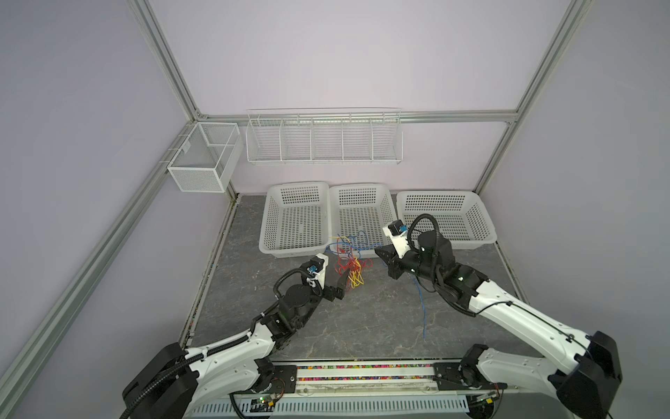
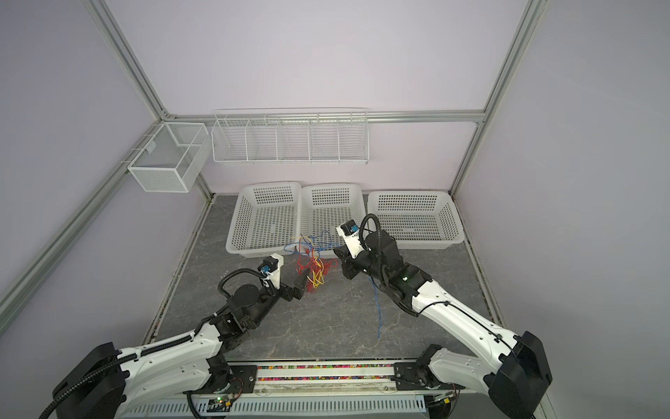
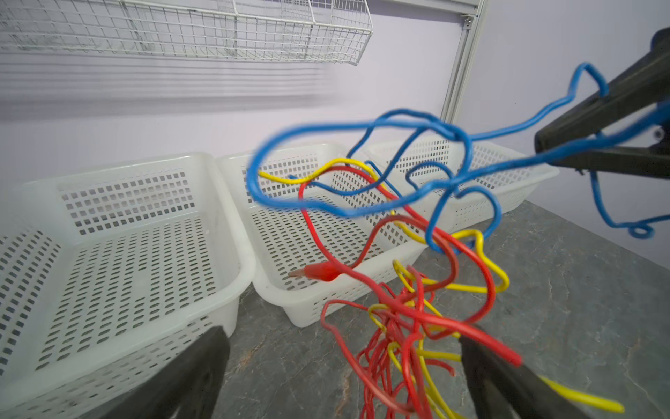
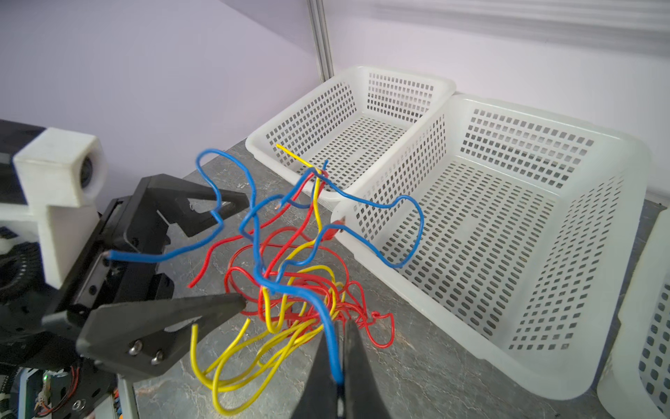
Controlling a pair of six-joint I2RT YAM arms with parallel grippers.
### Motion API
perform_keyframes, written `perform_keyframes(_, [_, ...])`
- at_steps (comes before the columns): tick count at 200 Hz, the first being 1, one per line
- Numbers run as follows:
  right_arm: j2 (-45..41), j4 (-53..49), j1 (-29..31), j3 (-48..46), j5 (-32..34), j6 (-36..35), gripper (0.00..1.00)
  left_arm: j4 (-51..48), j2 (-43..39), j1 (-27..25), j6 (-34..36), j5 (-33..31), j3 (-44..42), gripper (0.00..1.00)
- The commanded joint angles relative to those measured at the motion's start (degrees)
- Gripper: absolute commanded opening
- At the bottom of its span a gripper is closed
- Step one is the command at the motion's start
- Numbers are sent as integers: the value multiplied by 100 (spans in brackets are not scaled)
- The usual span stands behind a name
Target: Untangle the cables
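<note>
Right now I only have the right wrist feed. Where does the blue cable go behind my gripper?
Observer: In both top views the blue cable runs from under the right arm toward the front of the table, free end showing.
Operator: Left gripper touching anything?
Observer: Left wrist view: left gripper open, and a red cable crosses the tip of one finger.

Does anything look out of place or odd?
Yes: the cables form one knotted red, yellow and blue clump by the middle basket. The right hand is shut on a blue cable; a blue length trails over the table.
</note>
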Motion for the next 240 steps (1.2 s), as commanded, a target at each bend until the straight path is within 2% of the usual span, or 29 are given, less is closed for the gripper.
perform_keyframes(1, [22, -16, 69, 136, -165, 17, 6, 397, 49, -20, 288, -307, 207, 100])
perform_keyframes(38, [118, -114, 132, 164, -243, -11, 6, 485, 231, -26, 234, -136, 386, 99])
perform_keyframes(85, [265, 40, 343, 209, -376, 107, 6, 1063, 932, -140, 86, 93, 436, 100])
perform_keyframes(101, [311, 40, 435, 249, -400, 102, 6, 1272, 1118, -160, 11, 6, 440, 99])
perform_keyframes(135, [365, 13, 522, 283, -437, 94, 6, 1682, 1282, -158, 41, -409, 384, 90])
perform_keyframes(150, [382, 5, 543, 268, -413, 114, 6, 1746, 1264, -159, 81, -460, 365, 80])
perform_keyframes(174, [392, 5, 552, 250, -337, 167, 6, 1650, 1202, -158, 106, -514, 357, 55])
perform_keyframes(230, [409, -284, 550, 313, 602, 252, 6, 1043, 976, -161, 31, -559, 381, 0])
perform_keyframes(240, [422, -433, 550, 349, 881, 237, 6, 911, 885, -159, -16, -679, 374, 0])
